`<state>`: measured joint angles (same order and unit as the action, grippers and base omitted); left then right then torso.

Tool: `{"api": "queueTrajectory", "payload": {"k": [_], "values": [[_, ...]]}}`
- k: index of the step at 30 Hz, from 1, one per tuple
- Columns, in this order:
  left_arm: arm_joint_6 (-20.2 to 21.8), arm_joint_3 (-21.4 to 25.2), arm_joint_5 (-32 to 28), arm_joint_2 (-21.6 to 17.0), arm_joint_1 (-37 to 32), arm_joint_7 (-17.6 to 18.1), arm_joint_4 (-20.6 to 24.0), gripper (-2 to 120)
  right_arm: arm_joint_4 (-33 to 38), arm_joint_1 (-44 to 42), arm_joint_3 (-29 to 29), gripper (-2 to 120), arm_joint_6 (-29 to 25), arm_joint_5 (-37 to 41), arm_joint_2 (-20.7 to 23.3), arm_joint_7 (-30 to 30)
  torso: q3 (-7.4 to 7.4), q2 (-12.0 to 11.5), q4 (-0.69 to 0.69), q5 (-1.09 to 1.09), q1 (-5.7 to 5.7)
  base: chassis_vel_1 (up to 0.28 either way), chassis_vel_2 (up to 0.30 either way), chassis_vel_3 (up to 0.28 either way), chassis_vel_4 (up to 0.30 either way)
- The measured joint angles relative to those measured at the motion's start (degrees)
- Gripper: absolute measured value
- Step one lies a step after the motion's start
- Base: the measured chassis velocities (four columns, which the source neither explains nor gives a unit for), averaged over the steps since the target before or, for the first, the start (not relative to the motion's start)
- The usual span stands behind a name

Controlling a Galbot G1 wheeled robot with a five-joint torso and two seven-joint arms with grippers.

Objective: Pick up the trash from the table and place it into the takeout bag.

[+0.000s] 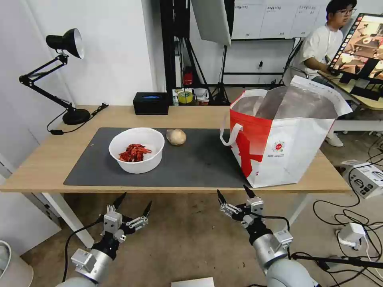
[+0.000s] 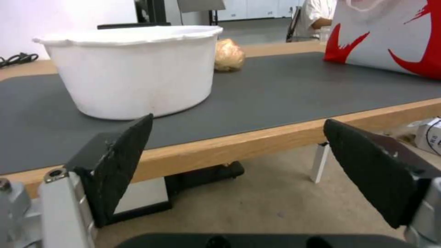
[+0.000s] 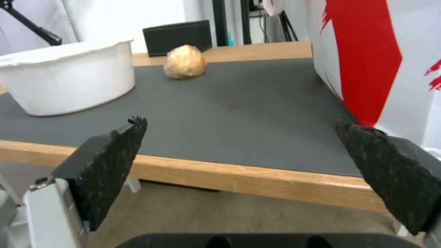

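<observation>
Both grippers, left (image 1: pixel 135 202) and right (image 1: pixel 236 194), wide and empty in front of the table's (image 1: pixel 48 159) near edge; nothing picked yet, bowl (image 1: pixel 137 150) likely first.

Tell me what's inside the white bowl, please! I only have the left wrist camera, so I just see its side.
Observer: Red crayfish shells lie in the bowl.
Operator: Is the takeout bag open on top?
Observer: Yes, its mouth gapes wide and the silver lining shows inside.
Operator: Where's my right claw?
Observer: It hangs open and empty, slightly higher than the table, just in front of the bag's near corner.
</observation>
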<state>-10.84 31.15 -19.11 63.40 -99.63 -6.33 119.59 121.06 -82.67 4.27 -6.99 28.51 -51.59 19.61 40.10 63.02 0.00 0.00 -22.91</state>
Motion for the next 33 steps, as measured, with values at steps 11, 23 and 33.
{"api": "queueTrajectory", "payload": {"k": [11,23,33], "values": [[-0.01,-0.01,0.00,-0.30,0.18,0.02,0.01,100,0.89,4.00,-0.80,100,0.62,0.26,0.99,0.37,0.00,0.00,0.00,0.00,0.00,0.000,0.000,0.000,0.000],[0.25,-0.31,-0.28,-0.92,0.69,0.18,-0.14,100,3.82,15.39,-3.54,100,6.35,7.14,4.74,2.46,0.01,0.00,0.05,0.01,0.00,0.000,0.000,0.000,0.000],[0.28,-1.89,-1.02,-2.69,2.80,0.35,-1.60,100,1.71,24.97,-6.00,100,10.72,12.99,5.57,1.90,0.01,0.00,0.00,-0.01,-0.01,0.000,0.000,0.000,0.000]]}}
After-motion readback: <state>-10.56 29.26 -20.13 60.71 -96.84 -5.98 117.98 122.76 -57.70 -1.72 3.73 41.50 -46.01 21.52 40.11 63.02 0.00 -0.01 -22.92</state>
